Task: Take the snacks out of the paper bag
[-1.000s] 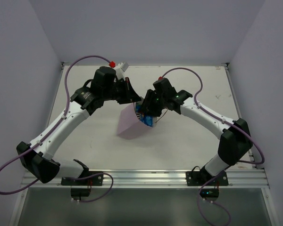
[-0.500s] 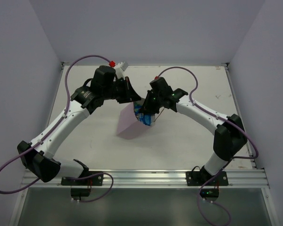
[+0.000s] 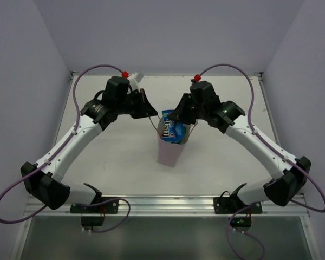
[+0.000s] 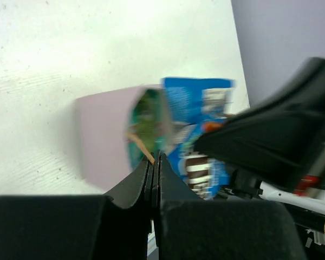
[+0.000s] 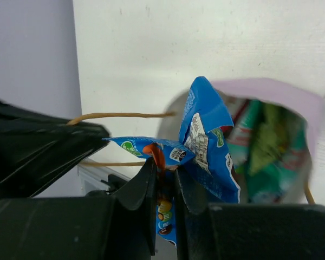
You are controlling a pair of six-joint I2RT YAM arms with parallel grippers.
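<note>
The pale lilac paper bag (image 3: 168, 151) stands upright mid-table, mouth up. My right gripper (image 3: 180, 117) is shut on a blue snack packet (image 3: 171, 129) and holds it above the bag's mouth; the packet is in the middle of the right wrist view (image 5: 206, 141). Green, teal and red packets (image 5: 262, 146) still lie inside the bag (image 5: 300, 100). My left gripper (image 3: 150, 112) is shut on the bag's brown cord handle (image 4: 142, 149), holding it at the bag's left rim. The bag (image 4: 103, 135) and blue packet (image 4: 197, 130) show blurred in the left wrist view.
White tabletop (image 3: 114, 157) enclosed by pale walls on three sides. A metal rail (image 3: 168, 205) runs along the near edge with both arm bases. Purple cables (image 3: 97, 69) loop over the arms.
The bag went from tilted to upright. My right gripper rose and moved right, lifting the blue packet out above the bag's mouth. My left gripper kept its hold on the handle.
</note>
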